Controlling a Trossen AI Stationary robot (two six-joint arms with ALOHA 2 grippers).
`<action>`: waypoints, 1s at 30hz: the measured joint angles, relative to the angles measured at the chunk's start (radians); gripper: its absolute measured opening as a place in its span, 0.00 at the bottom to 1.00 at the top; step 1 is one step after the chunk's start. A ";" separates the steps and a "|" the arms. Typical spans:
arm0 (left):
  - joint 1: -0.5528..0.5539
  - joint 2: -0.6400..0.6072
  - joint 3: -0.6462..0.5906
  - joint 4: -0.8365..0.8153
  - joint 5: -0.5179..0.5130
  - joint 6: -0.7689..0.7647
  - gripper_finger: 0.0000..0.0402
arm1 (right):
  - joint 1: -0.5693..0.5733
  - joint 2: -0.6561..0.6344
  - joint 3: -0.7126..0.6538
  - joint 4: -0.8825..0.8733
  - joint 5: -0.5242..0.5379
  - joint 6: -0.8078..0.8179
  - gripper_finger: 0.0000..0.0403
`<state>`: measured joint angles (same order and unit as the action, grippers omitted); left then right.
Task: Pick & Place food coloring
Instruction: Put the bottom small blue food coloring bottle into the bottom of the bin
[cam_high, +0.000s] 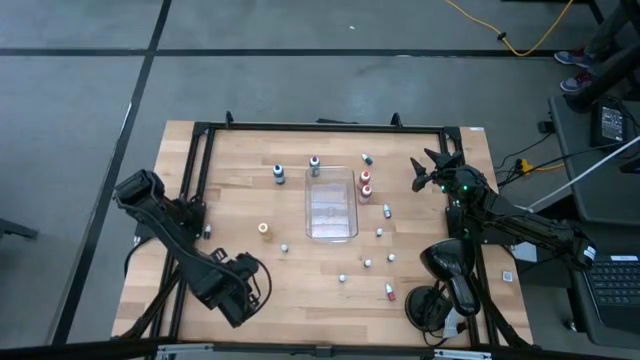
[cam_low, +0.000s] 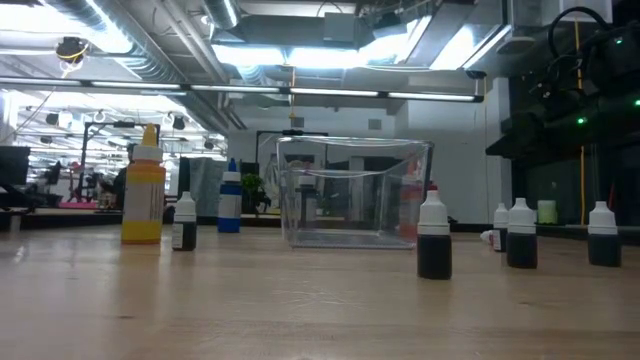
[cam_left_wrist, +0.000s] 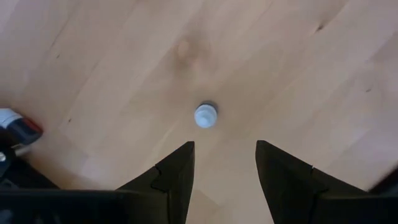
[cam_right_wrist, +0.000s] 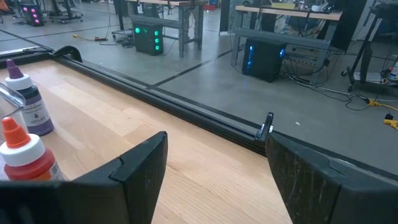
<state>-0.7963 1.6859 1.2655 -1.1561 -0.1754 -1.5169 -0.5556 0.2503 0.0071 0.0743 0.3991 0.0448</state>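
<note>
Several tiny food coloring bottles stand upright on the wooden table around a clear plastic tray (cam_high: 331, 205): blue (cam_high: 279, 174), yellow (cam_high: 263, 228), two red (cam_high: 366, 177). My left gripper (cam_high: 245, 285) hangs open near the front left, pointing down. In its wrist view a white-capped bottle (cam_left_wrist: 206, 116) stands below, just beyond the open fingers (cam_left_wrist: 177, 168), untouched. My right gripper (cam_high: 425, 170) waits open at the far right, level, with nothing between its fingers (cam_right_wrist: 146, 162).
The low view shows the yellow bottle (cam_low: 143, 190), a blue one (cam_low: 230, 198), the tray (cam_low: 350, 195) and dark bottles (cam_low: 433, 240) in a row. A black frame (cam_high: 200, 130) runs along the table's far and left edges. Bare wood lies near the front.
</note>
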 joint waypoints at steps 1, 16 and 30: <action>0.000 0.000 -0.009 0.009 0.002 0.006 0.41 | 0.000 0.000 0.000 0.000 0.000 0.000 0.68; 0.036 -0.001 -0.155 0.145 0.006 0.082 0.41 | 0.000 0.000 0.000 0.000 0.000 0.000 0.68; 0.053 0.003 -0.211 0.223 0.029 0.117 0.41 | 0.000 0.000 0.000 0.000 0.000 0.000 0.68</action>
<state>-0.7429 1.6894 1.0546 -0.9335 -0.1466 -1.4004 -0.5556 0.2501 0.0071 0.0742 0.3989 0.0448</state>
